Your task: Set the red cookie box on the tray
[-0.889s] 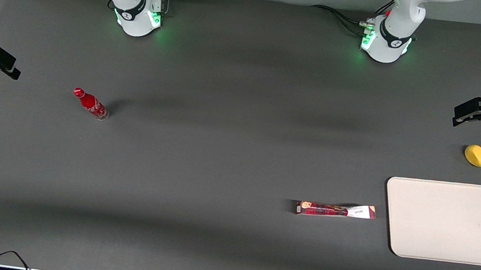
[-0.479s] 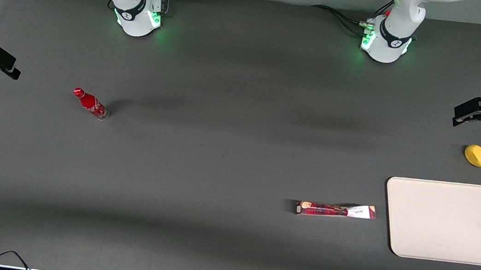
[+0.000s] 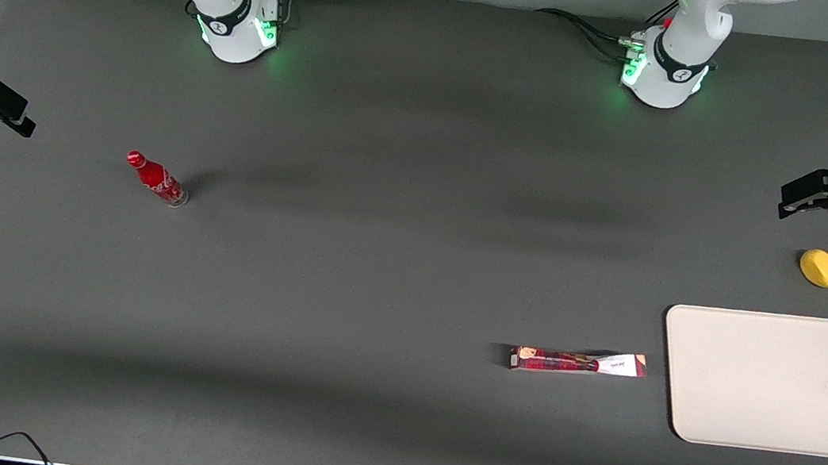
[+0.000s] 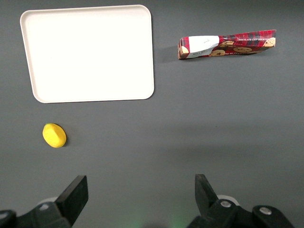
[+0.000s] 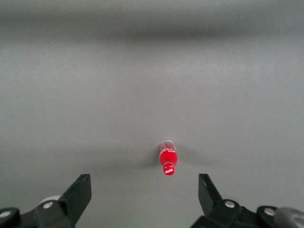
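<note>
The red cookie box lies flat on the dark table, a long tartan strip with its white label end toward the cream-white tray just beside it. Both also show in the left wrist view: the box and the tray. My gripper hovers high at the working arm's end of the table, farther from the front camera than the tray and well away from the box. In the left wrist view the gripper is open and holds nothing.
A yellow lemon lies between my gripper and the tray, and it also shows in the left wrist view. A red bottle stands toward the parked arm's end of the table.
My gripper has stayed in place at the working arm's end of the table. The box, tray, lemon and bottle have not moved.
</note>
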`<action>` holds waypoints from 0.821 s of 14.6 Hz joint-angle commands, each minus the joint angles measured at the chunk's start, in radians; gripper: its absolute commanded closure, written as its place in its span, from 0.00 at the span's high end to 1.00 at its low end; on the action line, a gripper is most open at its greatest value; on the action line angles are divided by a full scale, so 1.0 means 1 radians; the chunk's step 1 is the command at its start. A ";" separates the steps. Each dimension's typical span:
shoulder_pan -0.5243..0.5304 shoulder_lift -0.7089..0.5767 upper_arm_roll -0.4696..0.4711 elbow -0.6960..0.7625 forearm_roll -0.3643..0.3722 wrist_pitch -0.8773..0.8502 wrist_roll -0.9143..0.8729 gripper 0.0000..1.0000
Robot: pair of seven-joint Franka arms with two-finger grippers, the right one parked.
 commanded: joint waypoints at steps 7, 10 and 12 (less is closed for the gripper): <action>-0.033 0.127 -0.022 0.096 -0.003 0.019 0.377 1.00; -0.035 0.182 -0.063 0.121 -0.002 0.060 0.542 1.00; -0.038 0.220 -0.077 0.118 -0.003 0.094 0.640 1.00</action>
